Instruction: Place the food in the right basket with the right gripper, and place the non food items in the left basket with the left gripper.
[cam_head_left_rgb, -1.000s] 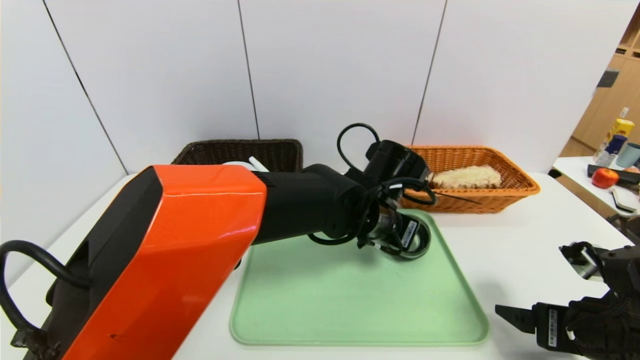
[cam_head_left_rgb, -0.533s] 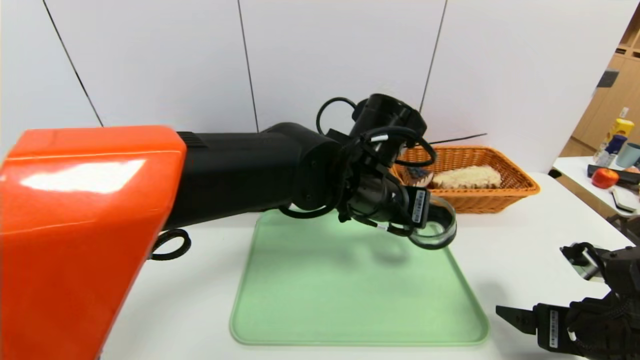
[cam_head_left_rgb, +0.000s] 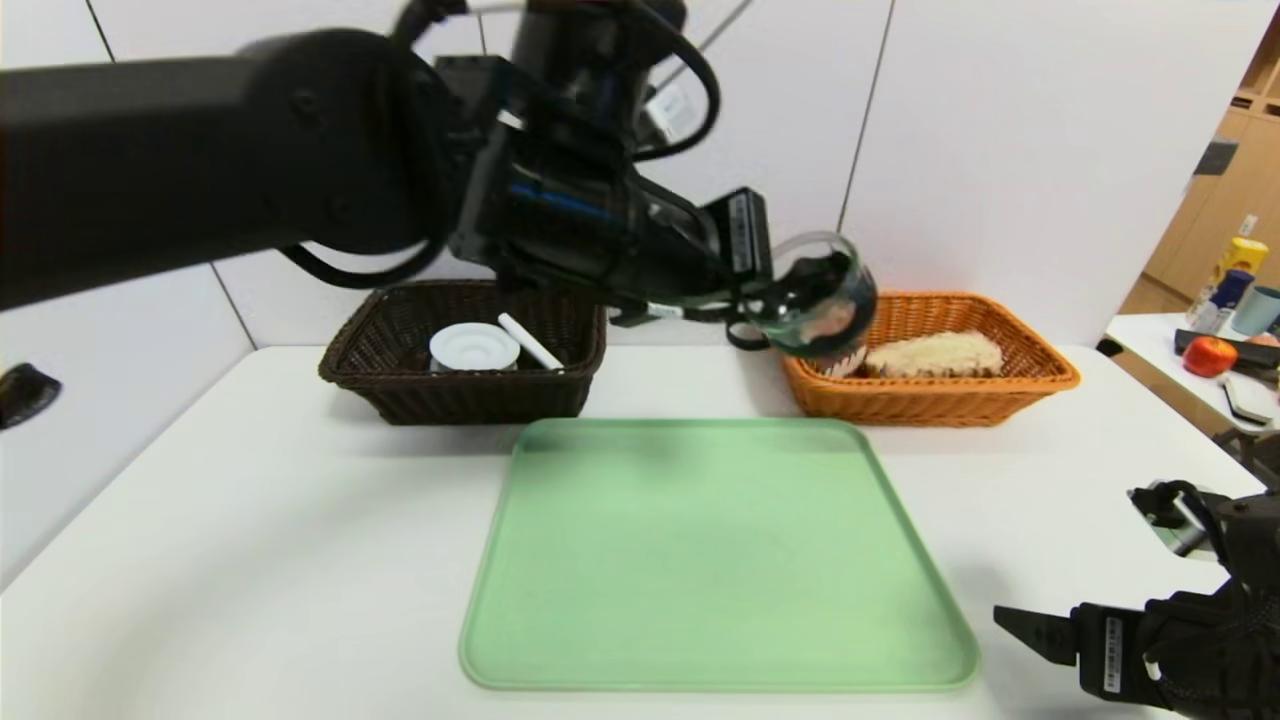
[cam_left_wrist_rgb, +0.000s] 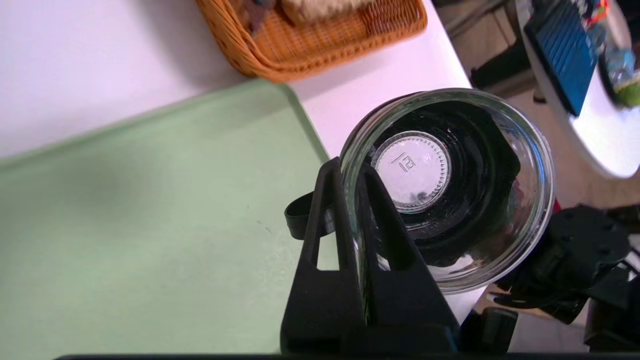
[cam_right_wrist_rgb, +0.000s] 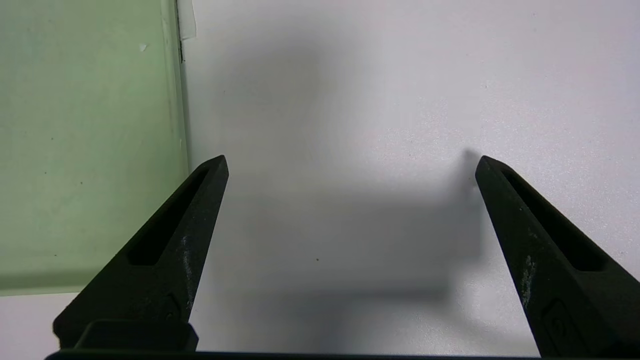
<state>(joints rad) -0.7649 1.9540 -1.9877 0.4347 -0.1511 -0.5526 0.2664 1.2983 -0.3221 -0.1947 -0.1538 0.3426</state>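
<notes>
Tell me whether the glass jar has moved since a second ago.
Yes. The glass jar, pinched by the left gripper, rose off the green tray.

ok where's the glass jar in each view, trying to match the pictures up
Head view: the glass jar hangs in the air, pinched by the left tool, in front of the orange basket.
Left wrist view: the jar fills the middle, seen mouth-on, tool fingers clamping its rim.
Right wrist view: not in it.
Shared landmark: the green tray.
</notes>
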